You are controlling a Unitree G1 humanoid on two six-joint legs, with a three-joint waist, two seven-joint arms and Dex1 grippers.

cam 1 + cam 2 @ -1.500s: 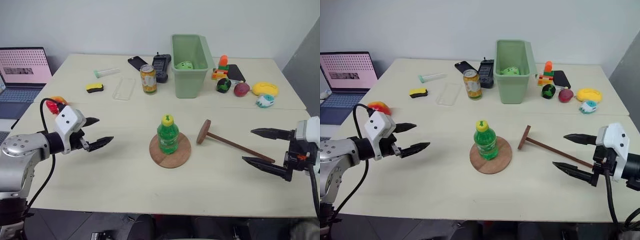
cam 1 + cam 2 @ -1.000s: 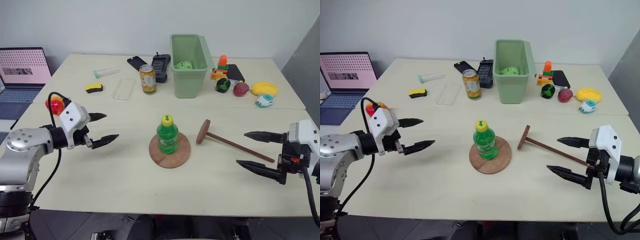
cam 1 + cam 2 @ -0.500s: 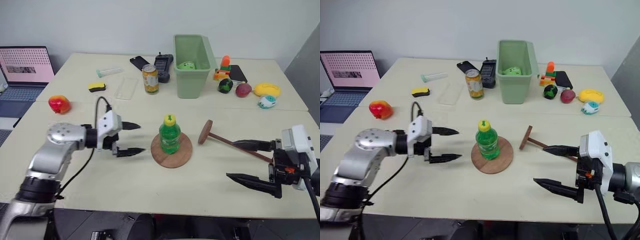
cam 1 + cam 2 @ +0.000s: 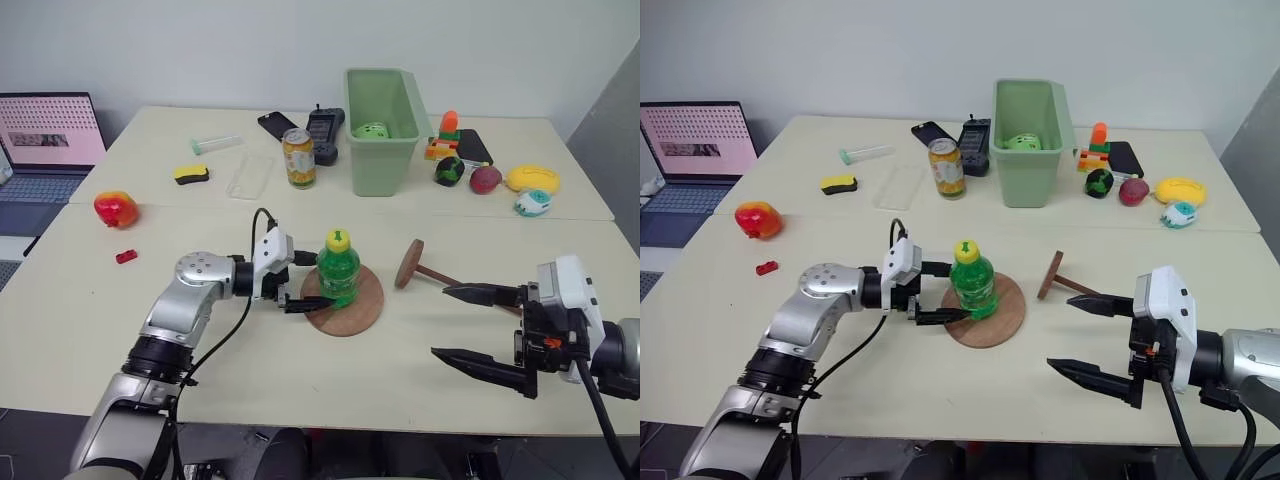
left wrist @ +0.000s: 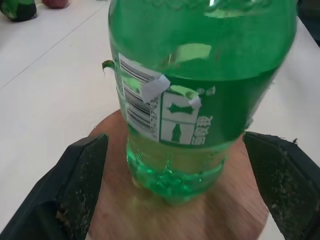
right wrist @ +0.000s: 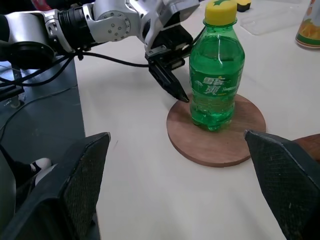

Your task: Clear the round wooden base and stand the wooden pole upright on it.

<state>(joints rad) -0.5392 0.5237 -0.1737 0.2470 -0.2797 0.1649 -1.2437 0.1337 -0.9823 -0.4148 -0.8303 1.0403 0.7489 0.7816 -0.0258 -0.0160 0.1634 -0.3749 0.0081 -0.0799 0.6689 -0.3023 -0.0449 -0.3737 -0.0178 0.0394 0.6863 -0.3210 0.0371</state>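
Pale cream surface (image 4: 250,370), two tables butted together, carrying all items.

Round wooden base (image 4: 362,312): flat reddish-brown disc, lying near the front centre of the surface. Occupied by a small green plastic bottle with yellow cap (image 4: 338,268), standing upright on the disc, slightly left of its centre.

Wooden pole (image 4: 432,272): thin dark-brown rod with a round reddish-brown disc head, lying on its side just right of the base and apart from it. The head rests on edge at the end nearest the base; the rod runs off to the right toward the right gripper.

Left gripper (image 4: 307,280): reaches in from the left, level with the lower half of the bottle. Jaws spread wide, one black finger behind the bottle, the other in front over the edge of the base. The left wrist view shows the bottle between the fingers with a gap on each side; nothing gripped.

Right gripper (image 4: 465,324): hovers over the surface right of the pole, pointing left. Jaws fully apart and empty; the upper finger lies across the far end of the rod as seen from the head camera, contact not discernible.

Rear of surface: tall pale-green plastic bin (image 4: 381,128), yellow drinks can (image 4: 297,158), red-and-yellow fruit (image 4: 115,208) at the left.
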